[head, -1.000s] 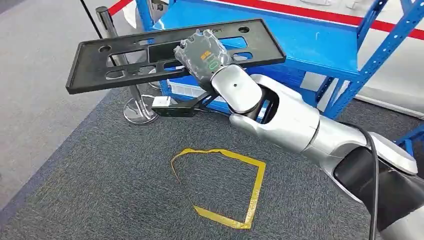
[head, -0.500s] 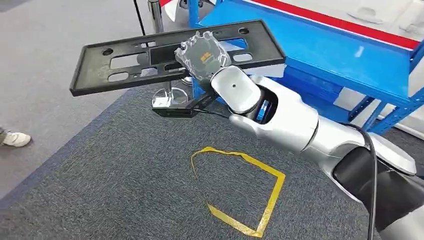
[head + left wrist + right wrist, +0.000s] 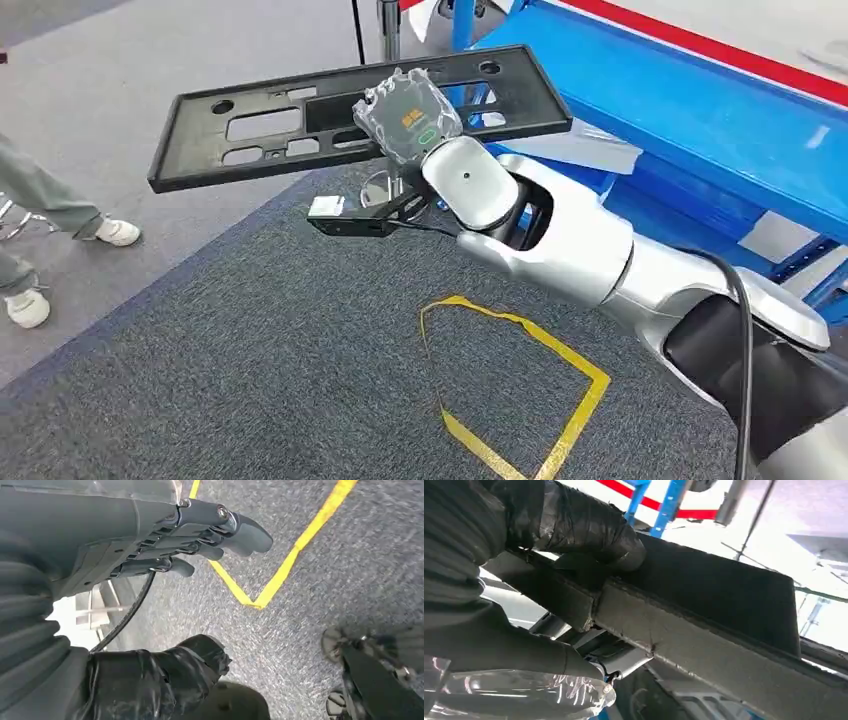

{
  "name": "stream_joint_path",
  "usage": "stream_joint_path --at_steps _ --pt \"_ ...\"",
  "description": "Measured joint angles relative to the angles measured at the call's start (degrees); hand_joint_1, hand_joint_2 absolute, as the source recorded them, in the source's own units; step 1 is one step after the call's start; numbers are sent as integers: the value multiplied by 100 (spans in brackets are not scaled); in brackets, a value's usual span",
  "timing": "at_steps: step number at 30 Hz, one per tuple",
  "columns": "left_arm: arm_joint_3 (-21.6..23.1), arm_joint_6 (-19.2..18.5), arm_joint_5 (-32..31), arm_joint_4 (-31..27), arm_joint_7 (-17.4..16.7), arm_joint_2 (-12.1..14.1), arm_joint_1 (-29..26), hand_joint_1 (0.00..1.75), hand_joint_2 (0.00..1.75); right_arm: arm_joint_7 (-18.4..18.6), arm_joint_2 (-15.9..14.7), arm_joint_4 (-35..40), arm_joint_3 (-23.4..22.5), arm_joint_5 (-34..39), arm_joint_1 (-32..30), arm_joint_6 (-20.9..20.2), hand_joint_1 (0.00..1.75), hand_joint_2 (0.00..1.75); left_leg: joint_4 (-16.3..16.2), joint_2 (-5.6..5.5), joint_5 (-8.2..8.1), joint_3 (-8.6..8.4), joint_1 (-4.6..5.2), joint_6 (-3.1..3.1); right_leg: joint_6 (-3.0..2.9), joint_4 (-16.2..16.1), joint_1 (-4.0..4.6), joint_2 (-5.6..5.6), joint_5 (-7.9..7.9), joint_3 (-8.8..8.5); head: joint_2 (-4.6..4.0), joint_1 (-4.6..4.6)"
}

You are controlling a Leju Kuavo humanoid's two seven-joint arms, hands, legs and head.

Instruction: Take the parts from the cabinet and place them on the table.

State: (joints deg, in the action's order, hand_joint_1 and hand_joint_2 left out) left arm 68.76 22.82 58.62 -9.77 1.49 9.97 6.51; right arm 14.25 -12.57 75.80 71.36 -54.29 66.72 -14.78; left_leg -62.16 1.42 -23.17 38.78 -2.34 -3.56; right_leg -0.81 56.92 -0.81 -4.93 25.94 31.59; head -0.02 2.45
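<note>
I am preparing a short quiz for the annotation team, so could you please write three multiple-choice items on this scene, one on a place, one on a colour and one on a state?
1. Where is the black plastic panel?
A. Lying on the carpet
B. Held up in the air, above the carpet
C. Resting on the blue rack

2. What colour is the tape outline on the carpet?
A. Yellow
B. Green
C. White

3. What is the left hand doing?
A. Gripping the panel
B. Pinching a cable
C. Holding nothing

Answers:
1. B: the head view shows the right hand gripping the panel, with the carpet well below it.
2. A: the outline is yellow in the head and left wrist views.
3. C: the left wrist view shows its fingers hanging over the carpet with nothing in them.
</note>
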Motion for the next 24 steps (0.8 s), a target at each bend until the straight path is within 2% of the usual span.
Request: stream_joint_path --at_steps 1,2,3,5,6,7,8,9,10,11,12,13,14,15,16,17,18,20,21,22,23,24 --pt "0 -2 -4 0 2 0 15 0 175 22 -2 11 0 -7 0 -7 175 175 368 256 -60 -167 39 -14 62 73 5 -62 59 18 0 -9" --pt "2 -13 -20 0 7 -5 17 0 175 61 -17 11 0 -22 1 -18 175 175 350 226 -14 -167 67 97 103 130 56 -106 88 50 0 -22" --pt "2 -13 -26 0 7 0 22 0 175 72 -26 13 0 -26 -17 -22 175 175 302 129 -29 -142 79 211 124 128 69 -147 92 59 0 -20" --pt "2 -15 -28 0 7 2 0 0 175 92 -57 13 4 -42 -75 -17 175 175 289 0 -29 -99 121 302 168 129 50 -258 92 29 0 -20" --pt "2 -13 -28 2 13 9 0 0 175 92 -57 15 7 -42 -99 -13 175 175 307 -55 -10 -113 100 359 205 131 33 -304 117 21 0 -15" --pt "2 -13 -28 2 22 13 -14 0 175 92 -87 11 7 -41 -115 -11 175 175 337 -117 11 -118 86 408 231 236 -13 -49 249 43 0 -5" --pt "2 -13 -28 2 26 13 -12 0 175 94 -107 11 7 -44 -122 -7 175 175 345 -169 22 -111 91 449 211 520 -20 234 458 186 0 0" --pt "2 -13 -26 2 26 13 -12 0 175 96 -137 11 7 -44 -128 -7 175 175 345 -226 32 -101 97 481 200 983 -18 387 697 396 0 7" --pt "2 -13 -28 2 28 13 -6 0 175 94 -146 11 7 -44 -156 -7 175 175 345 -298 39 -91 107 493 195 1466 -6 460 892 621 0 4" --pt "2 -13 -26 2 31 13 -4 0 175 94 -164 11 7 -44 -199 -7 175 175 365 -365 53 -90 110 511 191 1839 9 495 1005 813 0 -11" --pt "2 -13 -26 2 31 15 -6 0 175 94 -179 11 9 -44 -234 -9 175 175 368 -447 63 -84 118 522 178 2003 14 499 993 916 0 9" --pt "2 -13 -26 2 31 17 -9 0 175 94 -186 11 9 -44 -257 -9 175 175 354 -540 65 -77 123 520 154 1880 14 501 831 873 0 20" --pt "2 -13 -28 2 33 17 -11 0 175 94 -188 11 9 -44 -260 -9 175 175 340 -633 65 -79 134 520 113 1494 19 523 554 693 0 20" --pt "2 -13 -26 2 33 15 -11 0 175 94 -199 11 7 -44 -256 -7 175 175 335 -722 67 -84 141 516 60 947 30 614 246 452 0 19" --pt "2 -13 -26 2 33 15 -11 0 175 101 -208 11 4 -44 -248 -7 175 175 333 -797 72 -83 139 506 6 474 30 825 19 257 0 22" --pt "2 -18 -26 2 35 -11 -6 0 175 98 -223 13 5 -44 -251 -6 175 175 339 -843 101 -40 144 459 -28 372 -5 1115 89 201 0 -15" --pt "2 -17 -26 2 35 7 7 0 175 96 -225 13 4 -44 -243 -7 175 175 329 -919 126 -1 103 424 2 279 8 1070 40 172 0 -7" --pt "2 -15 -26 2 39 7 -12 0 175 92 -223 15 7 -44 -249 -4 175 175 378 -1068 192 59 61 324 -6 260 37 917 78 180 0 17" --pt "2 -15 -26 4 39 11 -31 0 175 92 -214 28 7 -44 -248 -4 175 175 418 -1174 233 67 90 264 -7 194 25 813 58 154 0 4" --pt "2 -15 -26 9 39 16 -48 0 175 92 -208 42 7 -44 -246 -2 175 175 387 -1048 194 100 87 267 -7 103 -50 683 5 103 0 6" --pt "2 -17 -20 9 37 4 -47 0 175 101 -210 39 4 -44 -249 -4 175 175 242 -656 76 158 156 245 -29 48 -35 639 -15 73 0 -9" --pt "2 -17 -20 9 35 2 -34 0 175 101 -212 41 4 -44 -231 -2 175 175 -153 -385 -172 335 149 230 -53 38 -4 537 -32 78 0 -44"
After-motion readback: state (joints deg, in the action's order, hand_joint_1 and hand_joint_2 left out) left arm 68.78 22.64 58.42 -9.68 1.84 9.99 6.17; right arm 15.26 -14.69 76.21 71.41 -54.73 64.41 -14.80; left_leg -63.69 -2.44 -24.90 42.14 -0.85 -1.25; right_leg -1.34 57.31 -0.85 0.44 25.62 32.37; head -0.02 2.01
